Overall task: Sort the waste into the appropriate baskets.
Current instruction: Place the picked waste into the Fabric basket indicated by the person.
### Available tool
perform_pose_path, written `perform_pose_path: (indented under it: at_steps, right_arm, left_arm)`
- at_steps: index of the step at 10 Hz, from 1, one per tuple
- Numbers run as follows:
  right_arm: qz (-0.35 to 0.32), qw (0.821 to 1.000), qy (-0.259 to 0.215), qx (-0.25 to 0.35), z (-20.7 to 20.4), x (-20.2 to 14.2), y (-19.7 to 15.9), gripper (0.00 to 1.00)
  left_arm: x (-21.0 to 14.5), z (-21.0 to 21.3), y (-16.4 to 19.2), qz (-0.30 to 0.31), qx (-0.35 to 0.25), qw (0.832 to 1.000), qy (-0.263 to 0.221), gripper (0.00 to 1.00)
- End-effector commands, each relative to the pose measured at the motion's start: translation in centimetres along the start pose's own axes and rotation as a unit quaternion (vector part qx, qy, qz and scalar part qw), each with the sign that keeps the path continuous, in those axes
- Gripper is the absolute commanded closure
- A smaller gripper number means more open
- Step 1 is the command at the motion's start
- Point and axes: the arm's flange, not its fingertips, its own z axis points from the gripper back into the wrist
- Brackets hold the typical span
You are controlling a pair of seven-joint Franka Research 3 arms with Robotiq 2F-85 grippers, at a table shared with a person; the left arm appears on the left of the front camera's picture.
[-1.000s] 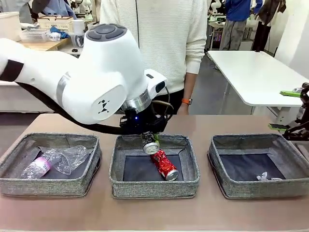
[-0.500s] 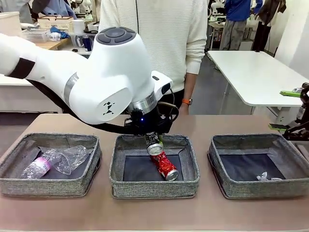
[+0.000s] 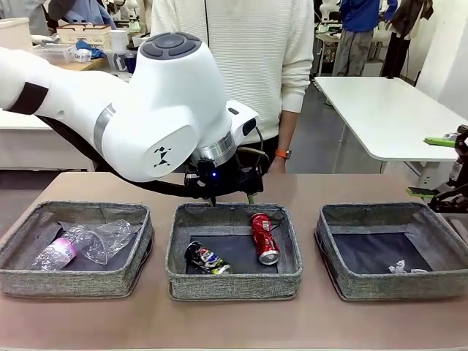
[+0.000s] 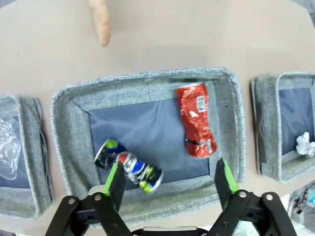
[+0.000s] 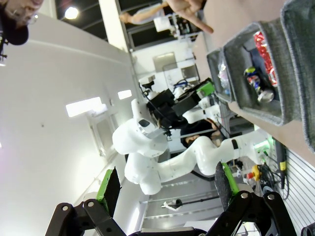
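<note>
Dark drink can (image 4: 129,165) in middle basket (image 4: 69,147), beneath released, wide-apart left pincer (image 4: 170,179).

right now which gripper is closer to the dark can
Left. The left gripper hangs open right above the middle basket where the dark can lies; the right gripper sits off by the far right table edge.

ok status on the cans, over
Left gripper open above the middle basket, holding nothing. Right gripper open, off at the table's right edge. Dark can and red can both lie in that basket. Nothing in the way.
</note>
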Motion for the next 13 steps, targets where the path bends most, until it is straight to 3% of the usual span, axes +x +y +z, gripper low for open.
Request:
perform_pose_path:
  at_steps: [1,3,4,5,6,7,10,11,12,13]
  right_arm:
    - [-0.009,1.000,-0.004,0.004,-0.1,0.0,0.5,0.00]
    - [-0.009,1.000,-0.004,0.004,-0.1,0.0,0.5,0.00]
    - [-0.009,1.000,-0.004,0.004,-0.1,0.0,0.5,0.00]
    - [-0.009,1.000,-0.004,0.004,-0.1,0.0,0.5,0.00]
    - [-0.009,1.000,-0.004,0.004,-0.1,0.0,0.5,0.00]
    - [-0.009,1.000,-0.004,0.004,-0.1,0.0,0.5,0.00]
    - [-0.009,1.000,-0.004,0.004,-0.1,0.0,0.5,0.00]
    - [-0.009,1.000,-0.004,0.004,-0.1,0.0,0.5,0.00]
    - [-0.009,1.000,-0.004,0.004,-0.1,0.0,0.5,0.00]
    - [-0.009,1.000,-0.004,0.004,-0.1,0.0,0.5,0.00]
  left_arm:
    - [0.0,0.5,-0.1,0.009,-0.002,1.000,-0.007,0.00]
    - [0.3,1.7,0.4,0.004,-0.026,0.999,0.023,0.00]
    - [0.9,3.7,1.5,-0.014,-0.080,0.994,0.075,0.00]
    - [1.7,6.8,3.6,-0.032,-0.171,0.976,0.128,0.00]
    - [2.7,10.0,6.6,-0.049,-0.246,0.955,0.159,0.00]
    - [3.9,13.1,11.0,-0.027,-0.310,0.937,0.157,0.00]
    - [5.4,16.2,23.9,0.109,-0.359,0.916,0.143,0.00]
    - [5.0,16.5,29.2,0.134,-0.431,0.879,0.155,0.00]
    - [4.0,16.4,34.0,0.167,-0.470,0.853,0.151,0.00]
    - [2.3,16.1,38.6,0.195,-0.514,0.827,0.123,0.00]
